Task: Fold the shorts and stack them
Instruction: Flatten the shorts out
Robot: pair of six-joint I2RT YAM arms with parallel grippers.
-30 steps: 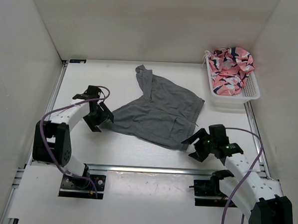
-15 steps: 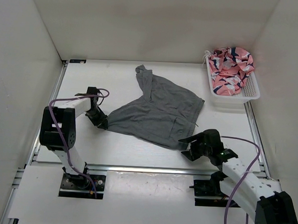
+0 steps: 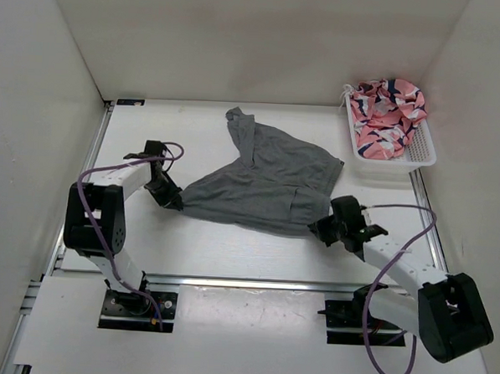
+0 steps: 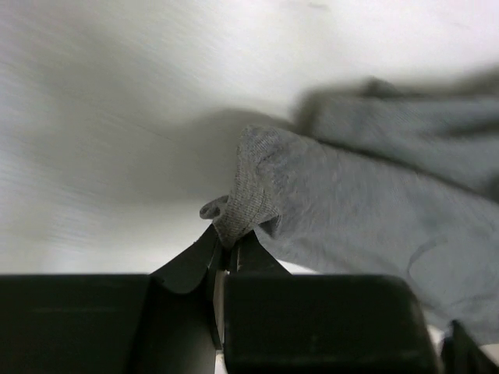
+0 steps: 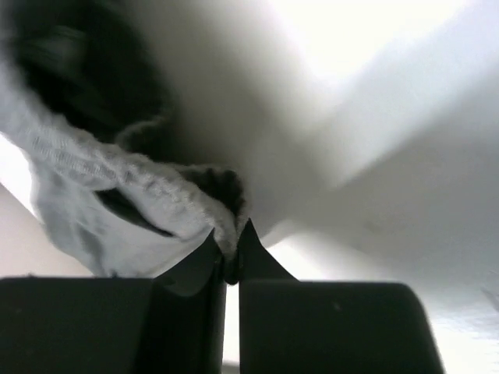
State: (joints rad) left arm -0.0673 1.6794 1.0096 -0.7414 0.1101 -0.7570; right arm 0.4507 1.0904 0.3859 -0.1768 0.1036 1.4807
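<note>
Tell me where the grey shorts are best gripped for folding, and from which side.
Probably by the two outer corners of the near edge, each approached from its own side. The shorts lie mostly flat, so only edges offer fabric to pinch; the left gripper and right gripper are shut on those corners.

The shorts (image 3: 263,183) lie mid-table between the left gripper (image 3: 173,203) and right gripper (image 3: 320,230); a garment (image 3: 390,115) sits in the far-right basket (image 3: 425,151).

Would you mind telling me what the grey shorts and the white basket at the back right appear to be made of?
The shorts look like soft matte knit fabric, probably cotton jersey: the left wrist view shows fine knit texture, and they wrinkle limply. The basket looks like rigid white plastic, judging by its perforated side.
</note>
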